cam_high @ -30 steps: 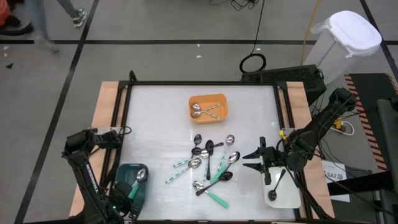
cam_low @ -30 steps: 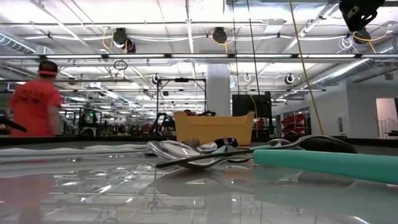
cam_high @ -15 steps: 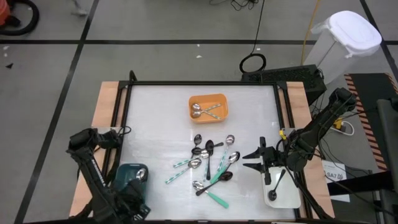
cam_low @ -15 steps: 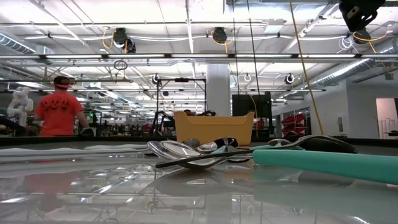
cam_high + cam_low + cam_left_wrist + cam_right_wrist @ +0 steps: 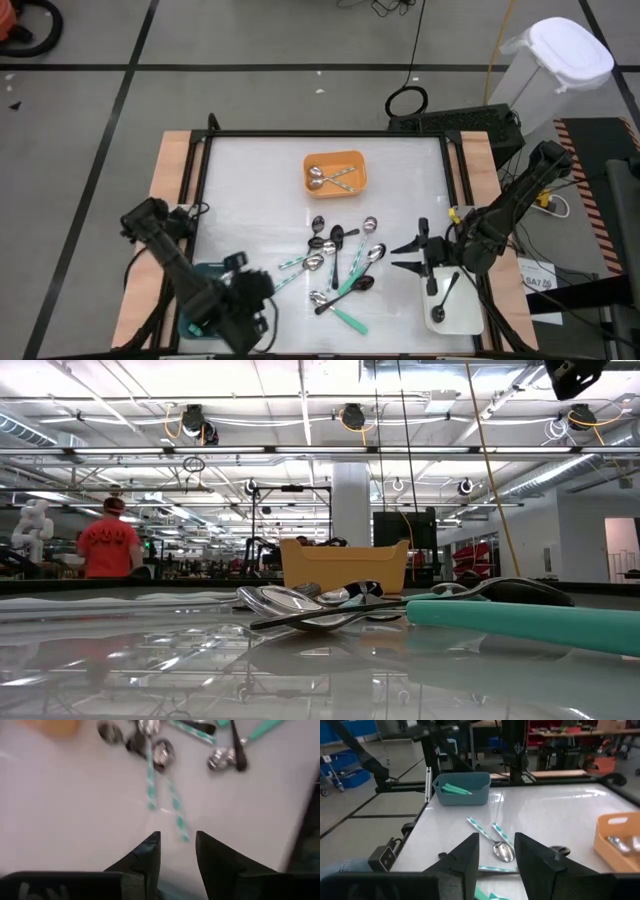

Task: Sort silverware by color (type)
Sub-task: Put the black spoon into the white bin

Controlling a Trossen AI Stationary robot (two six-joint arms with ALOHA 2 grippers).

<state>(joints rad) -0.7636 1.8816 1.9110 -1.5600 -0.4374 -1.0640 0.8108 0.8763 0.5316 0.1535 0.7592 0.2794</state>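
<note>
Two spoons with shiny silver bowls [image 5: 322, 178] lie in the orange rectangular plastic tray [image 5: 336, 156], well beyond both end effectors. One black spoon [image 5: 445, 292] lies in the white rectangular tray [image 5: 455, 318], just behind the right end effector [image 5: 406, 257]. At least two solid teal handles [image 5: 452, 789] stick up from the teal rectangular tray [image 5: 467, 795], which sits behind the left end effector [image 5: 262, 285] and is mostly covered by that arm in the high view.

Roughly ten more spoons make a loose pile [image 5: 340, 262] on the glossy white counter [image 5: 250, 190], between the two end effectors. Among them are two spoons with silver bowls and teal-and-white striped handles [image 5: 150, 785]. Their handle ends are just ahead of the left end effector's fingertips [image 5: 152, 842]. Several black spoons, striped-handled spoons and solid teal-handled spoons overlap farther ahead. I cannot count each kind exactly.

The left arm reaches diagonally across the teal tray, its end effector well above the counter and aimed at the pile. Its fingers are parted and hold nothing.

The right arm is bent inward from its side of the counter. Its end effector points at the pile from the opposite side, with the fingers spread and empty.
</note>
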